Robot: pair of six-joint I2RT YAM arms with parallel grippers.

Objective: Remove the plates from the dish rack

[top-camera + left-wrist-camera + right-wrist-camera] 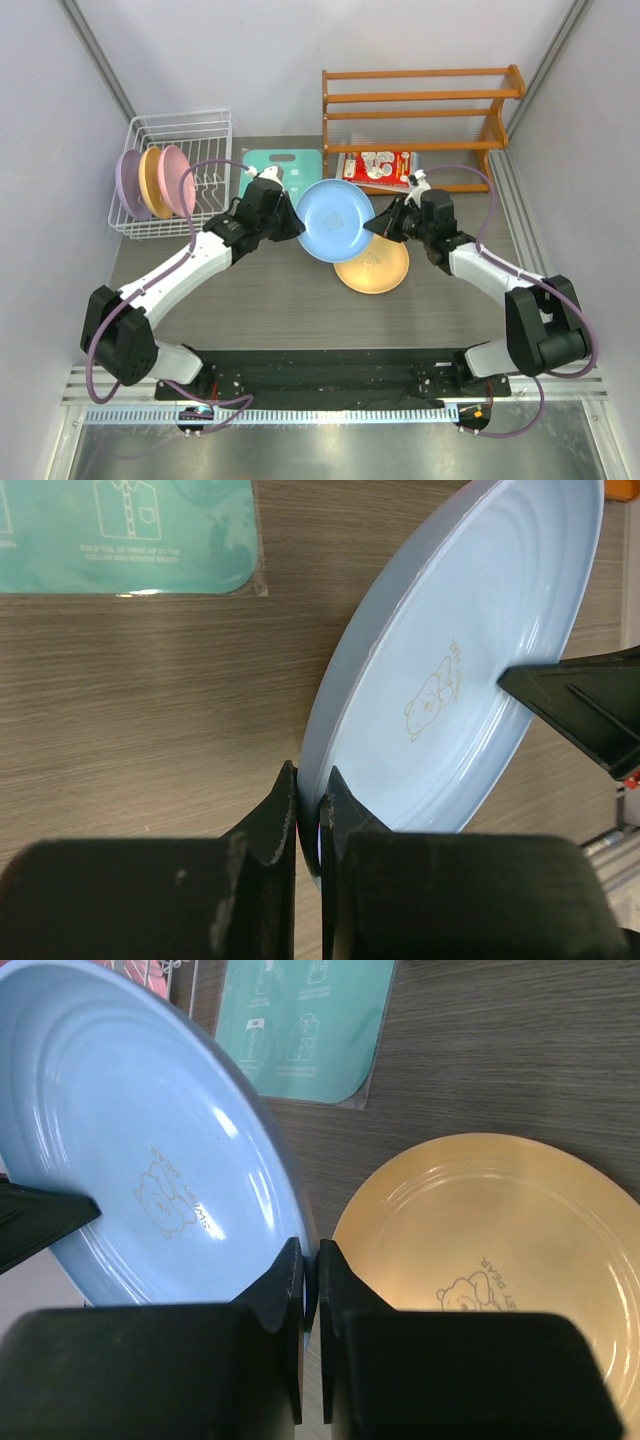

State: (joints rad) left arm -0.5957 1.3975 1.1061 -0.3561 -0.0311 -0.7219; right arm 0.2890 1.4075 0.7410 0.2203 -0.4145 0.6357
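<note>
Tools both clamp the light blue plate [335, 218]; left tool [308, 783] on one rim, right tool [310, 1257] opposite.

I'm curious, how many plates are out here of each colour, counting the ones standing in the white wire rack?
lavender plate: 1
orange plate: 1
pink plate: 1
light blue plate: 1
yellow plate: 1
Total: 5
</note>
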